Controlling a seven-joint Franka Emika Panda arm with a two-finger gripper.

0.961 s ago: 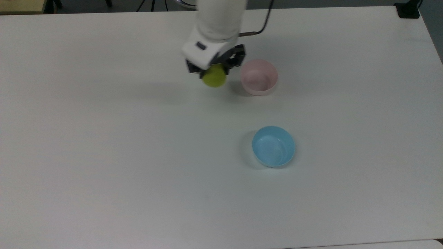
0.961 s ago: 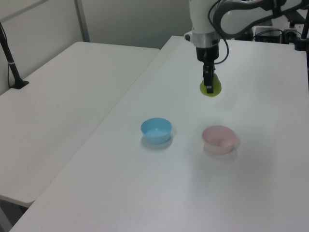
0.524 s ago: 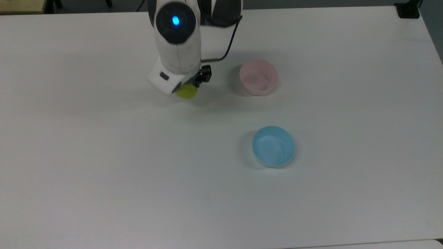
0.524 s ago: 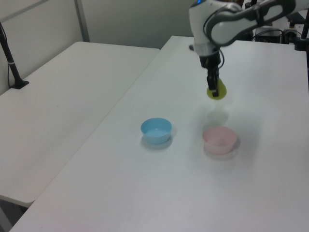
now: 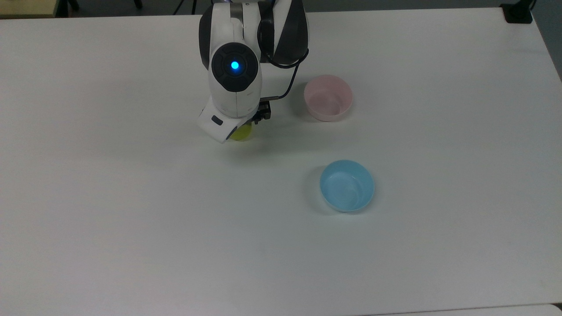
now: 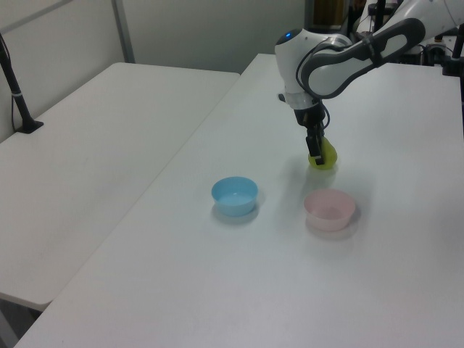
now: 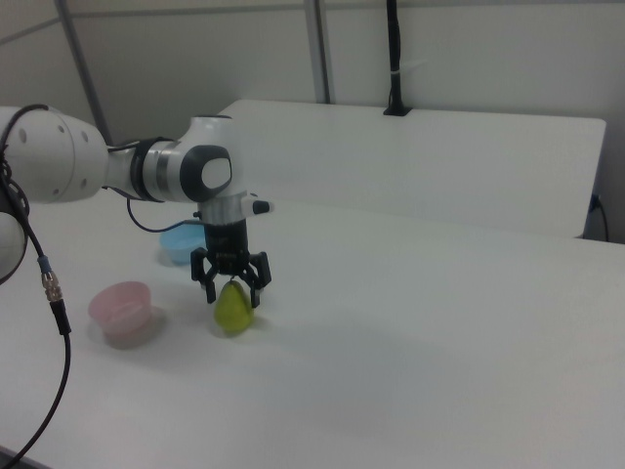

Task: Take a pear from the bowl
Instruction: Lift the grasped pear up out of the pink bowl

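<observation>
- One two-finger gripper (image 7: pixel 232 285) is opening around the narrow upper end of the small yellow-green pear (image 7: pixel 232 310), letting it go from straight above.
- Its pear stands stem end up, long axis close to upright, the rounded bottom on the white tabletop (image 5: pixel 131 219). In the top view only a sliver of yellow-green (image 5: pixel 241 133) peeks out under the white wrist.
- Beyond it, the small round pale pink plastic bowl (image 5: pixel 328 97) stands empty, well apart toward the top view's right; in the left view it (image 6: pixel 330 208) sits nearer the camera than the fruit (image 6: pixel 324 154).
- Farther out, the light blue round bowl (image 5: pixel 347 185) is also empty, lower in the top view.
- Compared with a second ago, the pear has been carried away from beside the pink bowl toward the top view's left and lower in the picture, and has come down onto the tabletop; both bowls have stayed put.
- Judging by this, the pear is being set down on the tabletop and let go.
</observation>
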